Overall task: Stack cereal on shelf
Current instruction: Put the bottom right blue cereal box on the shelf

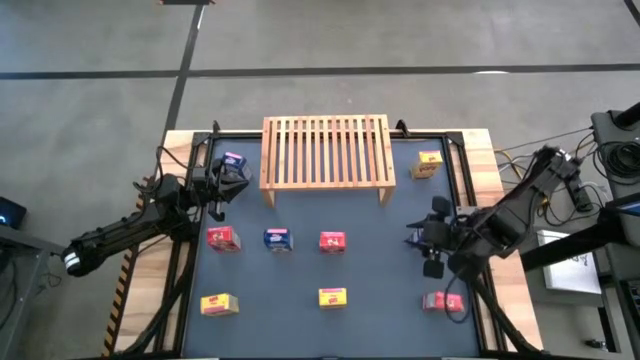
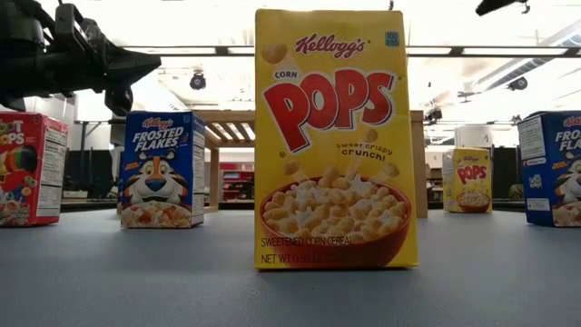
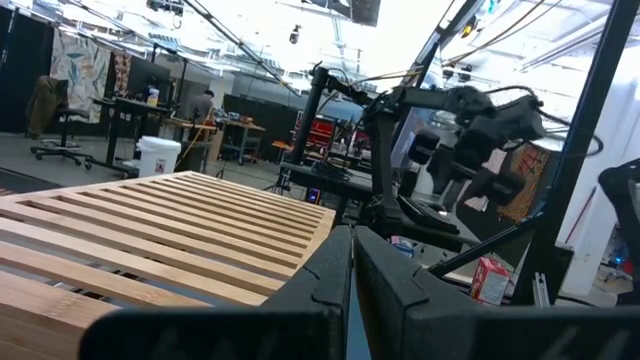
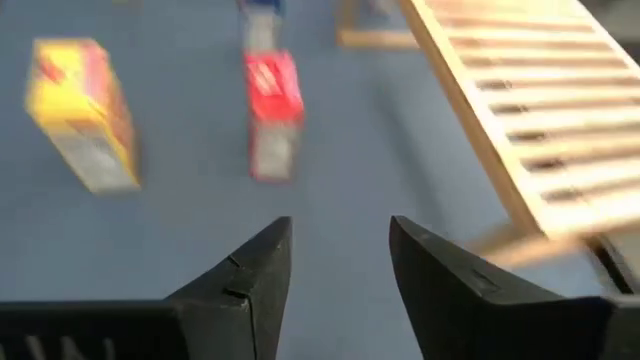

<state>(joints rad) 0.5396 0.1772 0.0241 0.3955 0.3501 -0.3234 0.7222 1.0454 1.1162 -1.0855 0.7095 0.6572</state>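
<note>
While boxes [image 1: 333, 241] dot the mat, both arms hover.
Left gripper [image 1: 222, 182] pinched empty beside rack [image 1: 326, 150]; right gripper [image 4: 338, 262] parted, empty.

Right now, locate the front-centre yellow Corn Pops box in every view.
High view: yellow box, front row, centre.
Low view: fills the centre.
Left wrist view: not in it.
Right wrist view: likely the blurred yellow box.
Shared landmark: the slatted shelf, in all four.
</note>
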